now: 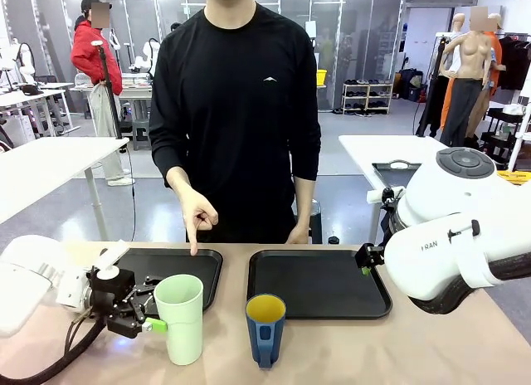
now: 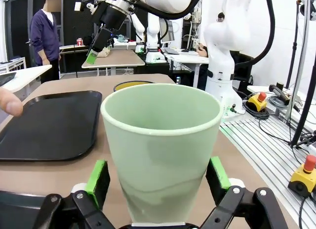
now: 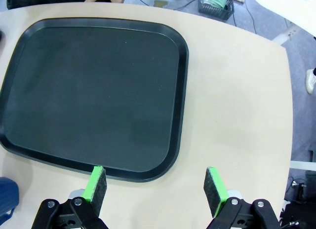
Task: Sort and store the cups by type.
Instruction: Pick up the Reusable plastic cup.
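A tall mint-green cup [image 1: 180,319] stands upright at the table's front left. My left gripper [image 1: 156,315] reaches it from the left, open, one green pad on each side of the cup [image 2: 160,140] with small gaps. To its right stands a shorter dark blue cup [image 1: 265,328] with a yellow inside; its rim [image 2: 133,84] peeks out behind the mint one. My right gripper [image 1: 365,265] hovers open and holds nothing, by the right tray's right edge; in its wrist view the gripper [image 3: 155,184] is over bare table beside that tray.
Two black trays lie side by side, a left tray [image 1: 203,265] and a right tray [image 1: 319,285]. The person stands at the far side with one hand [image 1: 197,223] pointing a finger down at the left tray's far edge. Table edge lies close to the cups.
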Available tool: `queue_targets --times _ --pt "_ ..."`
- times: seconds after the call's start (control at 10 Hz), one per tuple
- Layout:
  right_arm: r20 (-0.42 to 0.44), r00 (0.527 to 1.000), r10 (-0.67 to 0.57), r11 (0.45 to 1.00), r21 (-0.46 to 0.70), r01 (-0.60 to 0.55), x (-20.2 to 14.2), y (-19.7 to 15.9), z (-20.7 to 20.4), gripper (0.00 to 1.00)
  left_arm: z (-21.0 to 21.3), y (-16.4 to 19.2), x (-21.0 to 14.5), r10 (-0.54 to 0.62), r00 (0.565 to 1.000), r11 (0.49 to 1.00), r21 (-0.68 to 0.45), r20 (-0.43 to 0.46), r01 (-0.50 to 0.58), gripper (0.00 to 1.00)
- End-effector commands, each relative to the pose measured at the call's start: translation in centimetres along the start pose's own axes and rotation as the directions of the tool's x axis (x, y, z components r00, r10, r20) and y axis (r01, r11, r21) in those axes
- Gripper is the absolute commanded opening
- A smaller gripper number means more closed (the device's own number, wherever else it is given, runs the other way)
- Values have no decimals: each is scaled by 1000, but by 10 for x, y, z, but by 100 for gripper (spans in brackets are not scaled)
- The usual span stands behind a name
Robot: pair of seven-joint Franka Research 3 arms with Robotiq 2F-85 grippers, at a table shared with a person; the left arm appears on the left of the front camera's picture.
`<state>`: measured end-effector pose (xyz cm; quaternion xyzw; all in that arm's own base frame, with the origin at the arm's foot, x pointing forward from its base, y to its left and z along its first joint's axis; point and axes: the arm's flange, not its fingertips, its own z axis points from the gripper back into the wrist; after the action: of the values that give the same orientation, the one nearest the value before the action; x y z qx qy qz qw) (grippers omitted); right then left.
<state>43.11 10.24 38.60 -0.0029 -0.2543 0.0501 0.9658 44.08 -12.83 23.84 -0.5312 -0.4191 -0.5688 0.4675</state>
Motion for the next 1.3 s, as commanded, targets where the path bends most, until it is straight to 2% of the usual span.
queue_targets --times 0.0,0.8,1.2 --pt "-1 1000 9 1000 1 -9 1 0 -1 100 -12 -1 -28 -43 999 999 13 13 43 100" --pt "-1 1000 9 1000 1 -9 1 0 -1 100 -39 -6 -39 -18 995 993 -116 97 29 100" --pt "-1 1000 9 1000 1 -9 1 0 -1 100 -46 -4 -45 -21 995 992 -123 96 33 100"
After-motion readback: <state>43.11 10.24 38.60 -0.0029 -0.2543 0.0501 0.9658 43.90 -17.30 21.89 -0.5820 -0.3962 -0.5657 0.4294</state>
